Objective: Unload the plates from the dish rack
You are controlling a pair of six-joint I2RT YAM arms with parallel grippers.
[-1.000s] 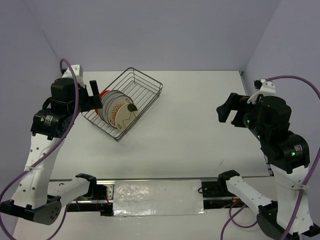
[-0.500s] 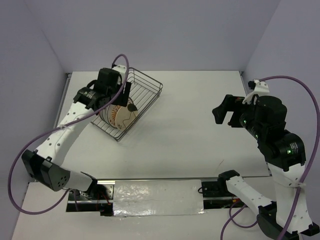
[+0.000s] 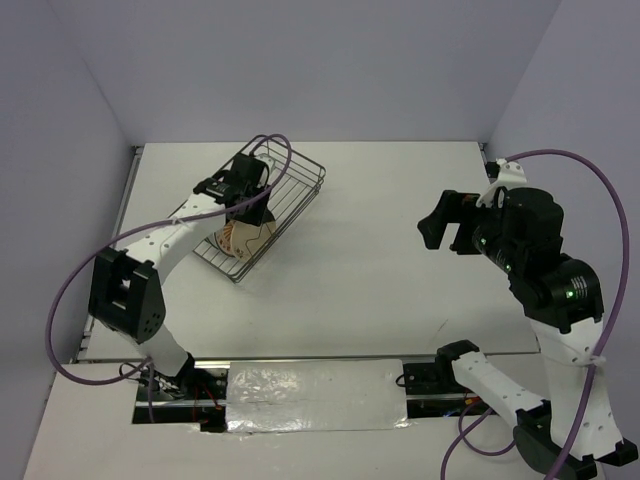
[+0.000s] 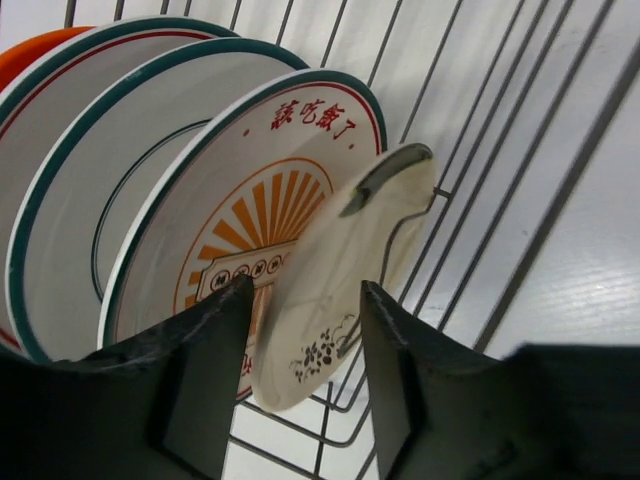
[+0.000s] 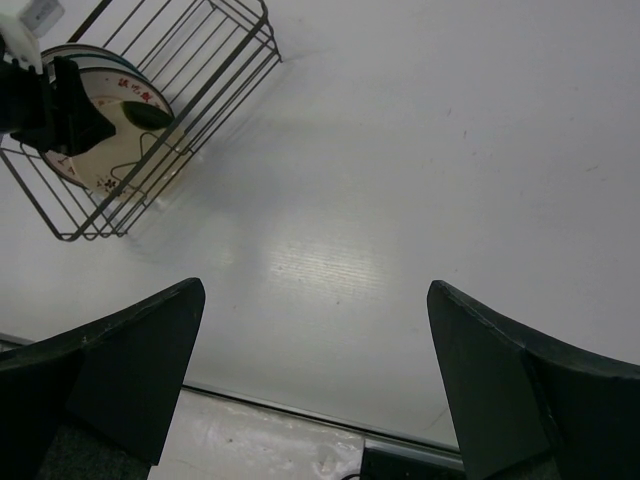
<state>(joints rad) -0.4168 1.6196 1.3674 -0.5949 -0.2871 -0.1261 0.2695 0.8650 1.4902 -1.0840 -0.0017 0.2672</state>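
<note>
The dish rack (image 3: pixel 292 176) is a dark wire basket at the table's back left, holding several plates (image 3: pixel 240 236) on edge. In the left wrist view, a small cream plate (image 4: pixel 340 290) with a black flower sprig leans in front. Behind it stand a white plate with an orange sunburst (image 4: pixel 240 225), teal-rimmed white plates (image 4: pixel 110 190) and an orange plate (image 4: pixel 30 60). My left gripper (image 4: pixel 305 345) straddles the cream plate's lower edge, with a gap showing on each side. My right gripper (image 3: pixel 447 224) hangs open and empty above the table's right half.
The rack's wire wall (image 4: pixel 520 200) runs close to the right finger of the left gripper. A taped metal strip (image 3: pixel 310 395) lies along the near edge between the arm bases. Purple cables loop from both arms. Bare white table (image 5: pixel 400 200) lies under the right gripper.
The left arm has swung from the rack's left side over it and down among the plates, its jaws narrowing round the cream plate. The right gripper has drifted slightly left.
</note>
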